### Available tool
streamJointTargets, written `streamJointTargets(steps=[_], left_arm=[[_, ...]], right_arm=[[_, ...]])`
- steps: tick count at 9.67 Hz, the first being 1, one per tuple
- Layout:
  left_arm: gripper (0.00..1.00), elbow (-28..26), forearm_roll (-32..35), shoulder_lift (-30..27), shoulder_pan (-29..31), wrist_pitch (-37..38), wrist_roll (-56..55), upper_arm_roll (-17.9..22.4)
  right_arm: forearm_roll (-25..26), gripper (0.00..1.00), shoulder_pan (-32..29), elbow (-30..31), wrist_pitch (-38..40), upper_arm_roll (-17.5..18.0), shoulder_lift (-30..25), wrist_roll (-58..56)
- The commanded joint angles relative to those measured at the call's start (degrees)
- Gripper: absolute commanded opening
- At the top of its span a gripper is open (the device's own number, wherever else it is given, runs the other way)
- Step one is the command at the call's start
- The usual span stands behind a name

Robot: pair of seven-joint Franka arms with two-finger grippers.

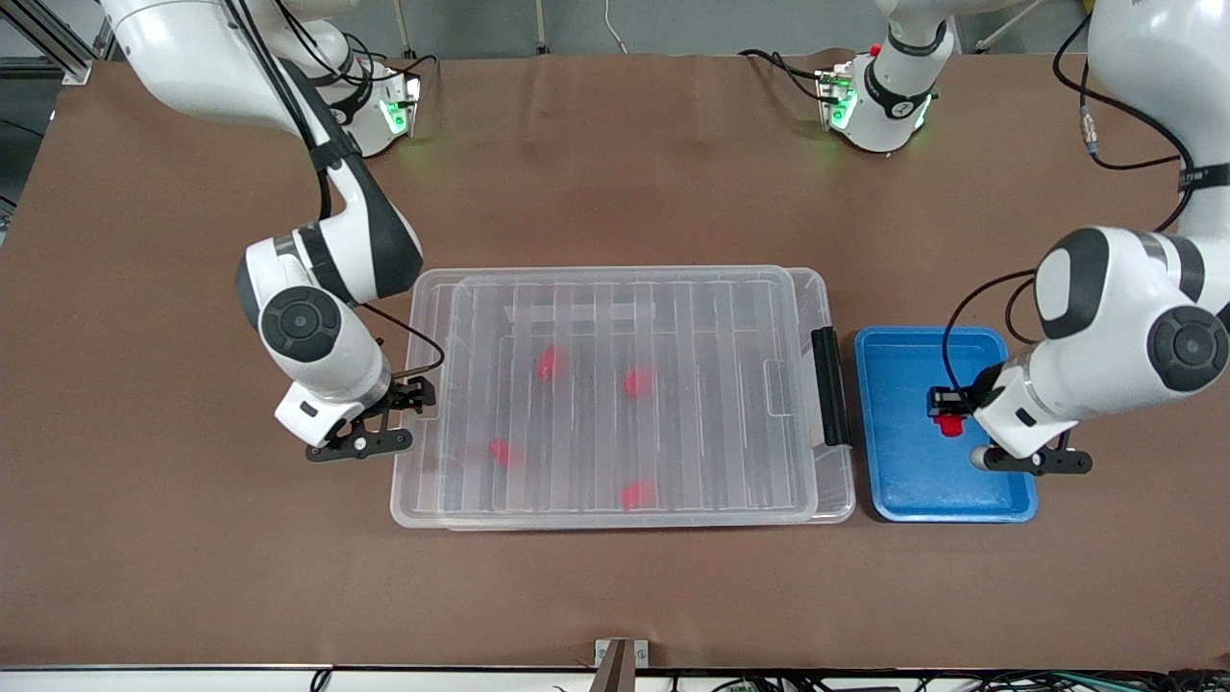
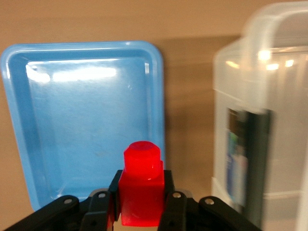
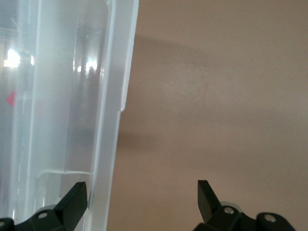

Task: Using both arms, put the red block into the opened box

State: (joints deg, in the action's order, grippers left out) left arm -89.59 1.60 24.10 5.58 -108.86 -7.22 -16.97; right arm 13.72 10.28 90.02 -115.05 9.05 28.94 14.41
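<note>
My left gripper (image 1: pixel 949 411) is shut on the red block (image 1: pixel 951 426) high over the blue tray (image 1: pixel 961 502). The left wrist view shows the red block (image 2: pixel 142 190) upright between the fingers, stub outward. The box (image 1: pixel 615 277) is a clear bin in the middle of the table, with its ribbed lid (image 1: pixel 711 317) lying on it. Its black handle (image 1: pixel 828 384) faces the tray. My right gripper (image 1: pixel 411 394) is open at the box's short end toward the right arm. In the right wrist view the box's rim (image 3: pixel 108 120) runs just inside one finger (image 3: pixel 77 198).
Several other red pieces, four of them (image 1: pixel 549 362), show through the lid inside the box. Brown table (image 1: pixel 615 596) surrounds everything. The tray (image 2: pixel 72 120) has nothing else in it. Both arm bases stand along the table edge farthest from the front camera.
</note>
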Motion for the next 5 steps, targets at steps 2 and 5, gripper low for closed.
streamJointTargets(steps=[2, 5], left_arm=[[0.01, -2.3, 0.8, 0.2, -0.4, 0.2, -7.1, -6.8], [0.01, -2.2, 0.9, 1.6, -6.1, -0.6, -7.7, -7.3]], right_arm=[[2.0, 1.0, -4.3, 0.9, 1.6, 0.4, -0.9, -4.9], [2.0, 1.0, -6.2, 0.5, 2.6, -1.7, -1.2, -11.1]])
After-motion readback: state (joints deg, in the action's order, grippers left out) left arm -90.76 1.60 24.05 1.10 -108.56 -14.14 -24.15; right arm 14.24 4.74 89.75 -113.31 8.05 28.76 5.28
